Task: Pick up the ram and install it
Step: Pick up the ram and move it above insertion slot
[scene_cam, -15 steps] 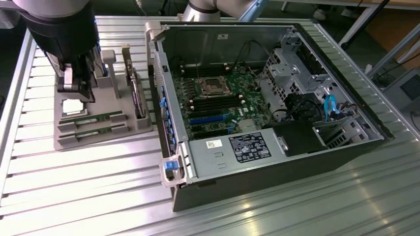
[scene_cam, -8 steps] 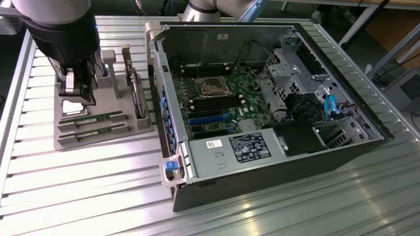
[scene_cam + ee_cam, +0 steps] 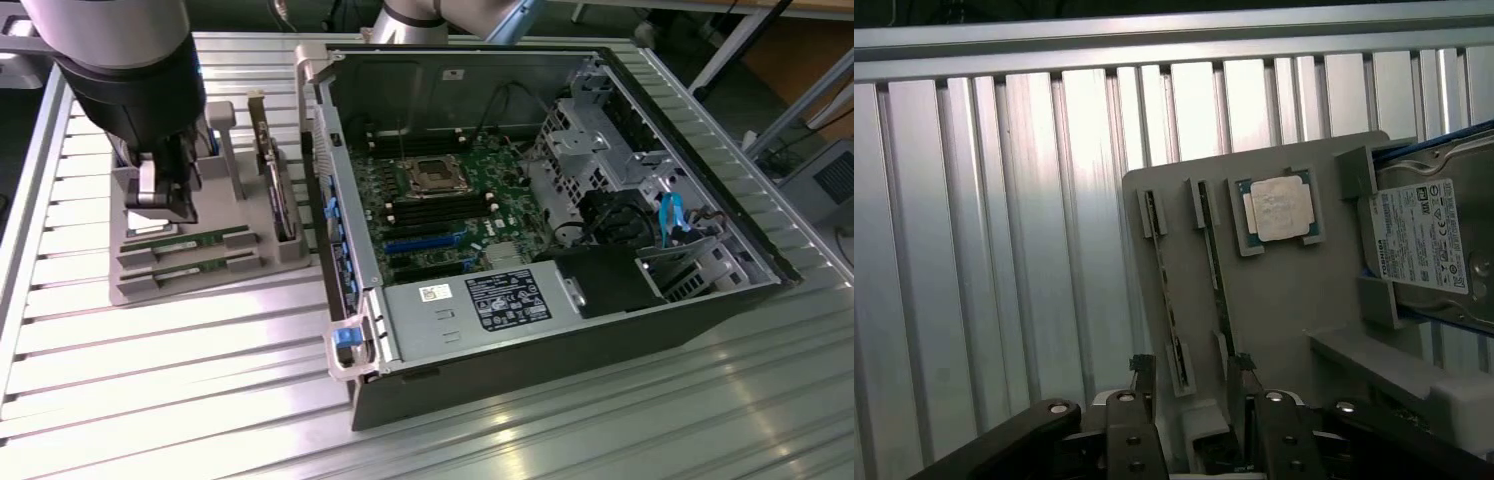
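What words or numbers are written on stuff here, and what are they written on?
"TOSHIBA": along the edge of the white label on the hard drive.
Rest of that label: too small to read.
CPU chip: marks on its silver top, too faint to read.
Power supply label: too blurred to read.
White sticker beside it: too blurred to read.

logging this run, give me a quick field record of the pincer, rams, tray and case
pincer: open, holding nothing, low over tray
ram one, ram two: both in tray slots, side by side, ends near pincer
tray: also holds cpu and hard drive
case: open, beside tray, motherboard showing
task: no ram picked up yet
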`<state>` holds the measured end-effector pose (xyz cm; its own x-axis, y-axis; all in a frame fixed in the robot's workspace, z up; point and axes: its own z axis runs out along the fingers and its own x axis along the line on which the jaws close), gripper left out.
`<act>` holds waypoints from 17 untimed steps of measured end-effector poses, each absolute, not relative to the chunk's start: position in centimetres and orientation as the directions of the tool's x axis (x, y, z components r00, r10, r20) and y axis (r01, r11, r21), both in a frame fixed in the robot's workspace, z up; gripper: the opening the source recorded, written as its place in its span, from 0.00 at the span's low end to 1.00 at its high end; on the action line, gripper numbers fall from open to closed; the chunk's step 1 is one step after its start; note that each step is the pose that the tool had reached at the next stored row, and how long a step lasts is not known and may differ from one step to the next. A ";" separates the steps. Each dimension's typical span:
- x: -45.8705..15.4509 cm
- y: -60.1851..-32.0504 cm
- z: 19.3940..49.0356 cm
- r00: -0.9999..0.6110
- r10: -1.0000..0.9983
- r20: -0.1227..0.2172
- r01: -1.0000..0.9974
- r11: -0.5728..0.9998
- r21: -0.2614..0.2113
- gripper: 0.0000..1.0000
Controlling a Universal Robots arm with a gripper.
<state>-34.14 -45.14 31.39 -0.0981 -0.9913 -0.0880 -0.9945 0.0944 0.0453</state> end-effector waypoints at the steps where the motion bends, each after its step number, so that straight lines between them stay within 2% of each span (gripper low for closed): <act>1: -34.1 -45.2 31.3 -0.098 -0.991 -0.088 -0.995 0.094 0.045 0.42; 17: -34.1 -45.7 29.6 -0.098 -0.991 -0.088 -0.994 0.094 0.045 0.42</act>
<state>-34.14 -45.69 29.56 -0.0981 -0.9913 -0.0880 -0.9945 0.0944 0.0454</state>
